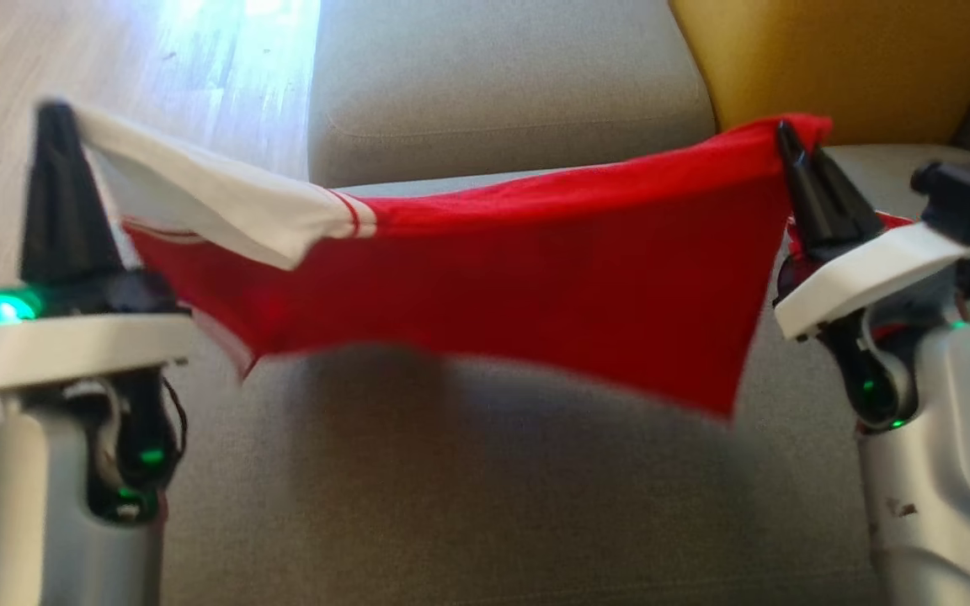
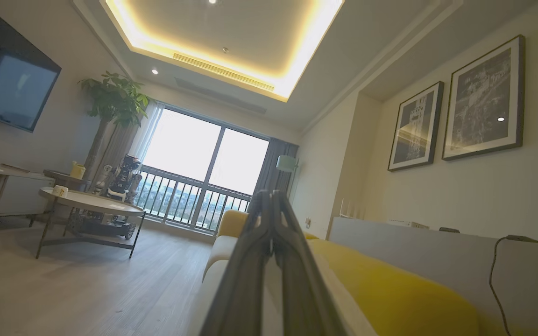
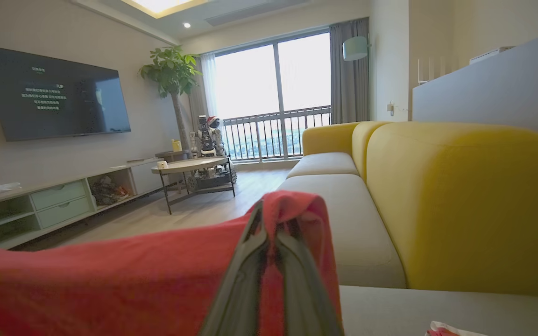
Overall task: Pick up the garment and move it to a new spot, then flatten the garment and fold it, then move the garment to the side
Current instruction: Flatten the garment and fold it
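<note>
The garment [image 1: 485, 278] is red with a white sleeve [image 1: 207, 198], and it hangs stretched between my two grippers above the grey sofa seat [image 1: 451, 488]. My left gripper [image 1: 60, 118] is shut on the white sleeve end at the upper left. At the upper right my right gripper [image 1: 788, 139] is shut on a red corner. In the right wrist view the red cloth [image 3: 110, 280] drapes over the closed fingers [image 3: 250, 275] of my right gripper [image 3: 262, 219]. The left wrist view shows my left gripper [image 2: 269, 196] with fingers pressed together and a pale strip of the sofa visible between them.
A yellow sofa backrest [image 1: 839, 59] rises behind the right gripper. Wooden floor [image 1: 114, 76] lies left of the sofa. Across the room stand a round coffee table [image 3: 189, 165], a TV [image 3: 54, 93], a low cabinet [image 3: 54, 200] and another robot [image 3: 208, 135] by the window.
</note>
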Motion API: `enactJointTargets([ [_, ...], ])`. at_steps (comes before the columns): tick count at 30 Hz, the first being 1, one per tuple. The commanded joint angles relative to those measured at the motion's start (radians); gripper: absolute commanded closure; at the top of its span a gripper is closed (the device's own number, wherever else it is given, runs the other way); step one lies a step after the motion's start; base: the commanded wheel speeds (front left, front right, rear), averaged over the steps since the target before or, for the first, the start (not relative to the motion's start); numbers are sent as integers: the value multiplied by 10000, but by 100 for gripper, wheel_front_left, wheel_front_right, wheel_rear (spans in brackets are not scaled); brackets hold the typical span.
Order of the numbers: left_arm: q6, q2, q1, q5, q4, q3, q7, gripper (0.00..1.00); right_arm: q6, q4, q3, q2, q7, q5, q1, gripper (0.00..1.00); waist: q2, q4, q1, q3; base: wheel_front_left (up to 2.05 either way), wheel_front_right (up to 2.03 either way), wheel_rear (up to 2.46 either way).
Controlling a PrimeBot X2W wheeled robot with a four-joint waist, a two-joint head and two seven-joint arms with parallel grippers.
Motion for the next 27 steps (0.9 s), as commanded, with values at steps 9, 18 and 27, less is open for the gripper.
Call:
enactJointTargets([
  [9,274,380,-1241,-441,-1065,867,656,100,-4,-2645,190,5,1274,654,-47,100,0,186,0,-200,0,0,0],
  [18,232,888,-2037,-446,-555,796,1524,100,-4,-2953,21,5,1927,782,-284,100,0,155,0,167,0,0,0],
  [27,-437,2011,-5571,-297,2644,690,1947,100,-4,-587,561,5,2896,339,-3861,100,0,41,0,2249,0,0,0],
])
